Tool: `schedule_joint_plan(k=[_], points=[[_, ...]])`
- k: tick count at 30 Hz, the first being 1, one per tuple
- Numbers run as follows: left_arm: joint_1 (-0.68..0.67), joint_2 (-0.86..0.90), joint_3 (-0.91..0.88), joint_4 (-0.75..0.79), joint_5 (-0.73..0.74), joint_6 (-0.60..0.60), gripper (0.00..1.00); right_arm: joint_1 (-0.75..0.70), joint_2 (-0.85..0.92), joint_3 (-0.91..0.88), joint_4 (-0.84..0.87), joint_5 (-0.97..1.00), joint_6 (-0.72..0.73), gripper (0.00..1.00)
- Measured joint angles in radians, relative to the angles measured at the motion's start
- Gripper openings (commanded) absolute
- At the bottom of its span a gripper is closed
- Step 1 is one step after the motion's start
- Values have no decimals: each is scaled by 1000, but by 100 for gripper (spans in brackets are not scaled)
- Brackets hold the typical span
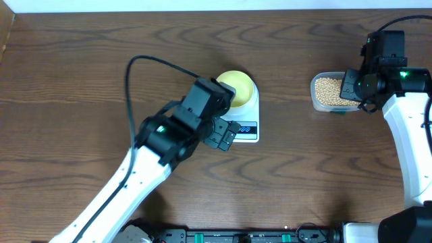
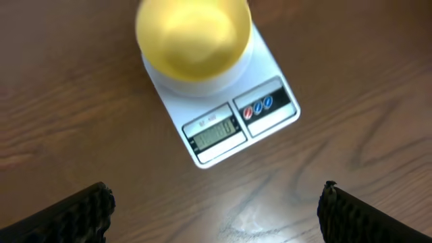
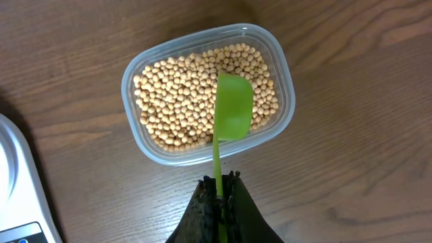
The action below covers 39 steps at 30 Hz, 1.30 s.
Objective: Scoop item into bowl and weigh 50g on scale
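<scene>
The pale yellow bowl (image 1: 237, 86) (image 2: 192, 37) stands empty on the white scale (image 1: 248, 129) (image 2: 236, 121), whose display faces the table's front. My left gripper (image 1: 226, 137) (image 2: 216, 209) hovers over the bare table just in front of the scale, open wide, nothing between its fingers (image 2: 74, 216). The tan beans (image 1: 328, 89) (image 3: 179, 98) fill a clear plastic tub (image 3: 283, 74) at the right. My right gripper (image 1: 352, 86) (image 3: 219, 185) is shut on the handle of a green scoop (image 3: 233, 108). The scoop's bowl sits over the beans, and it looks empty.
A black cable (image 1: 158, 62) loops from the left arm over the table left of the scale. A corner of the scale (image 3: 13, 189) shows at the left edge of the right wrist view. Bare wood lies between scale and tub.
</scene>
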Motion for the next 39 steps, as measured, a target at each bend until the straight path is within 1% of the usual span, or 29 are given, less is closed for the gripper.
schedule_joint_plan(k=[7, 17, 24, 27, 34, 39], points=[[0, -118, 0, 6, -9, -6, 99, 0, 0, 0, 5, 0, 0, 1], [0, -122, 0, 3, -14, -6, 99, 0, 0, 0, -15, 51, 11, 1], [0, -120, 0, -4, -14, -6, 99, 0, 12, 0, 8, 93, 18, 1], [0, -120, 0, -5, -14, -6, 99, 0, 49, 0, 23, 102, 19, 1], [0, -120, 0, -8, -14, -6, 99, 0, 197, 0, 68, 109, 19, 1], [0, -120, 0, -8, -14, -6, 99, 0, 236, 0, 72, 91, 19, 1]])
